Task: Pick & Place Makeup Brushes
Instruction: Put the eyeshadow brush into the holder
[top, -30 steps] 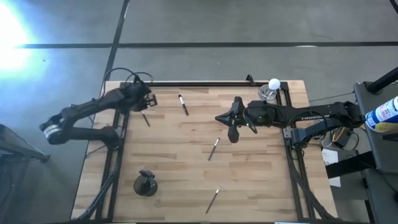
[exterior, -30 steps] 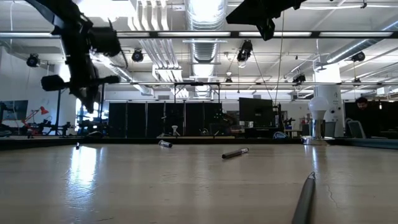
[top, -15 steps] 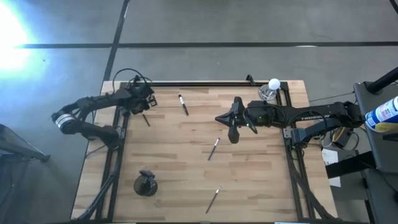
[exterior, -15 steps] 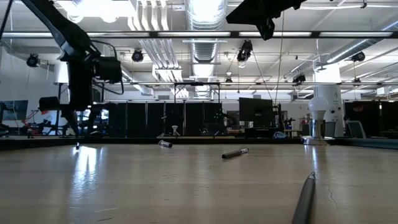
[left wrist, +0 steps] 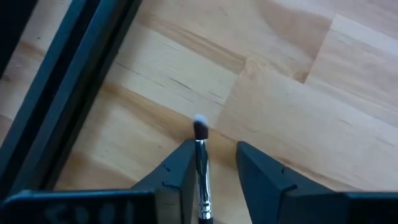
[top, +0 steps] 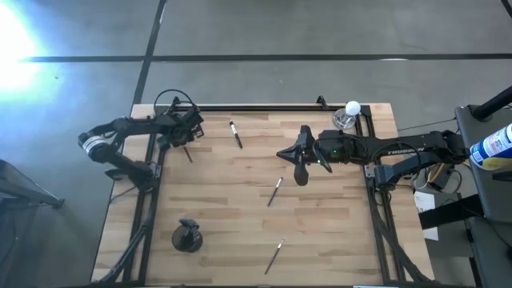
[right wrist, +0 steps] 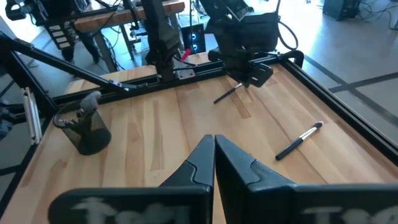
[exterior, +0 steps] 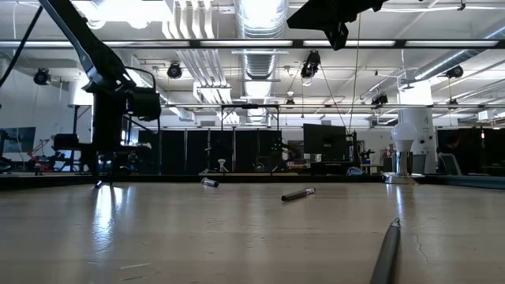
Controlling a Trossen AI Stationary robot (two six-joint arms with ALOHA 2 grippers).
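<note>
My left gripper (top: 186, 133) is open and points down at the table's far left, low over the wood (exterior: 100, 175). A thin dark makeup brush with a pale tip (left wrist: 200, 155) lies flat on the table between its two fingers, close to one finger (left wrist: 180, 171). This brush also shows in the high view (top: 189, 154). I cannot tell whether the finger touches it. My right gripper (top: 299, 160) is shut and empty, held high over the table's middle (right wrist: 214, 155). Three more brushes lie flat on the table (top: 235, 134) (top: 274, 190) (top: 274, 254).
A dark round cup (top: 187, 236) holding brushes stands near the front left and shows in the right wrist view (right wrist: 84, 127). A white ball on a clear stand (top: 350, 112) is at the far right corner. A black frame rail (left wrist: 68, 106) runs along the left edge beside my left gripper.
My left gripper has gone down toward the table at the far left and has turned to point more steeply down, ending low over the brush there. The brushes have stayed in place.
</note>
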